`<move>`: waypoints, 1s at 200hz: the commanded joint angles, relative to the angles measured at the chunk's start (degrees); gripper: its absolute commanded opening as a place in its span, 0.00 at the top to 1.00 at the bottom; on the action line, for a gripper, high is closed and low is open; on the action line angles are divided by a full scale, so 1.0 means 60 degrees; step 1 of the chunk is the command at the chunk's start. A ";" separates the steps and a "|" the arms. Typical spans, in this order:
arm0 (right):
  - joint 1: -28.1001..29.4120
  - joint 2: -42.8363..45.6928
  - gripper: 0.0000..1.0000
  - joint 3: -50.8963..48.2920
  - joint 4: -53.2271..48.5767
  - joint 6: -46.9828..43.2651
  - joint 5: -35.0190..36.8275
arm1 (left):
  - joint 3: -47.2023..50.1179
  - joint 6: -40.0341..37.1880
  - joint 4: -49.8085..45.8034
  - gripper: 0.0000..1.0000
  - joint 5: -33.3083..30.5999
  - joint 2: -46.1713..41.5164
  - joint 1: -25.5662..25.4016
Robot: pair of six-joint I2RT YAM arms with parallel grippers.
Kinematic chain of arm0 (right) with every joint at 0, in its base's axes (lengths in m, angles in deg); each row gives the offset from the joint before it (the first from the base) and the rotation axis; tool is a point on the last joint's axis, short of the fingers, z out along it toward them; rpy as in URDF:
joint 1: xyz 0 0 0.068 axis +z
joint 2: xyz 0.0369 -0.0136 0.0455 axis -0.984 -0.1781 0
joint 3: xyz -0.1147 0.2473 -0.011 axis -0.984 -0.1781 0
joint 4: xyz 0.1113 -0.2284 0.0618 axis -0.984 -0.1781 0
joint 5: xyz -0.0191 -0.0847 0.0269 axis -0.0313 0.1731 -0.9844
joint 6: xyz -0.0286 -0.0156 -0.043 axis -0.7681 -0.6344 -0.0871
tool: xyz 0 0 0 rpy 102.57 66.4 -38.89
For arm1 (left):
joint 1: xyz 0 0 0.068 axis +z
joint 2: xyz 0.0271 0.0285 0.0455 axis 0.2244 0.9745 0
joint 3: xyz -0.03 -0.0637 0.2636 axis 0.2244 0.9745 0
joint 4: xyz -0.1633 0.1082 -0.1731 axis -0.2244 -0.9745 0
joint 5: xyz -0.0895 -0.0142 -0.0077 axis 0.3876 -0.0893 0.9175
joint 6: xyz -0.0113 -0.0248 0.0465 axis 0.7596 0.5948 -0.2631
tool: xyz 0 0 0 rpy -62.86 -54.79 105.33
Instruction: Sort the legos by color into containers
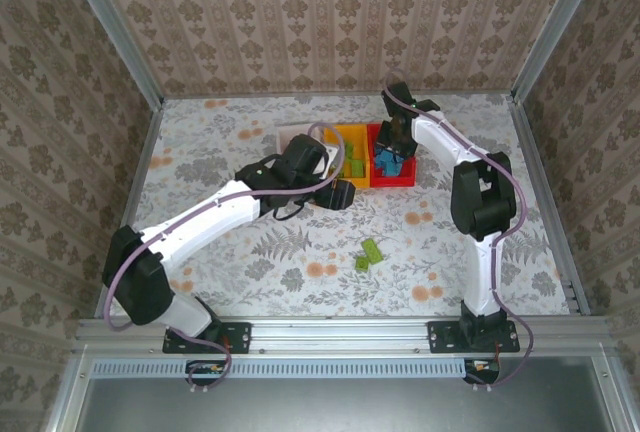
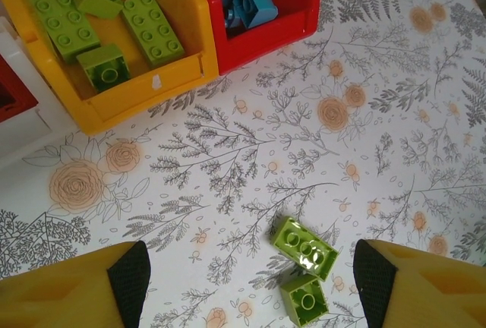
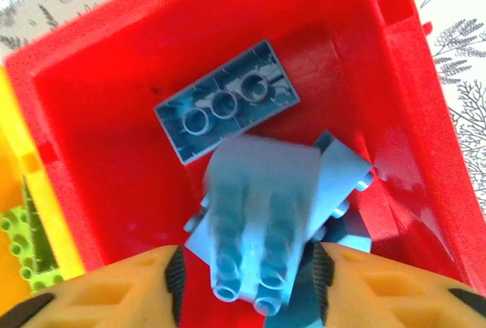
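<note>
**A:** What is lying nearest the arms?

**B:** Two green legos are sitting on the floral tabletop point(image 1: 250, 252), a longer green lego point(image 2: 304, 246) and a small green lego point(image 2: 304, 299) just beside it. Both are lying well apart from the bins.

**A:** And the left jaws?

**B:** They are hanging above the tabletop, between that pair and the bins. They are standing released and wide, with nothing between the pads point(image 2: 129, 279).

**A:** What is sitting beyond them?

**B:** Three bins are standing in a row: the white bin point(image 1: 295, 135), the orange-yellow bin point(image 2: 152, 89) and the red bin point(image 2: 266, 36). Green legos point(image 2: 152, 28) are lying in the orange-yellow one, and blue legos point(image 2: 247, 1) are piling up in the red one.

**A:** And the right jaws?

**B:** They are hovering over the red bin, standing parted. A blurred blue lego point(image 3: 258, 191) is showing between them. They are letting go of it. Past it, an upturned blue lego point(image 3: 224, 108) is lying on the bin's floor.
</note>
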 commanded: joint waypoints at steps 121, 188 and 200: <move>0.0596 0.6834 0.30 -0.5512 0.0178 0.0095 -0.0341 | -0.0799 -0.0563 -0.2619 0.21 0.0977 0.3304 -0.2646; 0.0606 1.0425 0.29 -0.7953 -0.1091 0.0328 -0.1166 | -0.1625 0.0273 -0.3099 0.21 0.0133 0.4565 -0.3069; 0.0607 1.0737 0.30 -0.8139 -0.1308 0.0368 -0.1257 | -0.1656 0.0328 -0.3022 0.24 0.0086 0.4717 -0.3066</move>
